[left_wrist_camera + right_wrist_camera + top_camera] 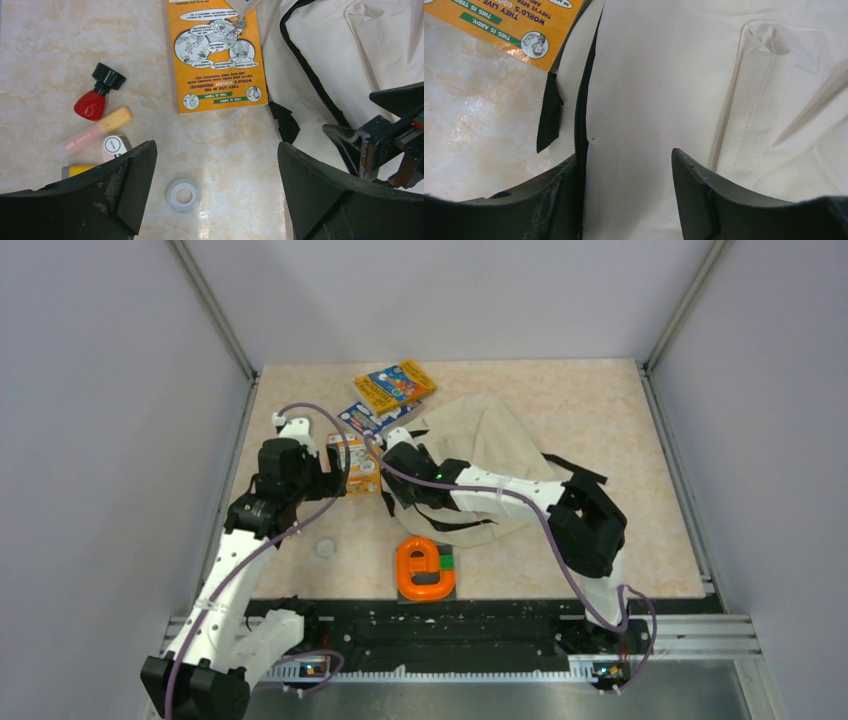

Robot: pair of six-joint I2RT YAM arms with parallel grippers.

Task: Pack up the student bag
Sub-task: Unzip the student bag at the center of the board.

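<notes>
The marbled table (620, 440) is seen beneath both claws; the student bag (664, 75), of cream fabric, is laid flat on it directly under the right gripper (624, 157), whose jaws are held apart over the cloth with nothing pinched between them; the bag's black zipper (583, 100) is run along the inner edge of that claw's left finger (559, 195), and a black strap tab (549, 115) is seen just outside it; whether the fingertips touch the fabric cannot be told. The left gripper (215, 147) is spread wide above bare table, the bag's edge being to the right of its right finger (320, 195); an orange paperback (217, 55) is laid ahead of this claw, touching the bag's edge; an orange e-shaped object (425, 570) is placed behind the right claw, toward the arm bases. A red bottle with a black cap (92, 102) and a pink stick with a tan cap (92, 132) are found ahead of the left finger (115, 190), just beside each other; a small clear tape roll (183, 195) is seen between the left claw's fingers, nearer the left one.
</notes>
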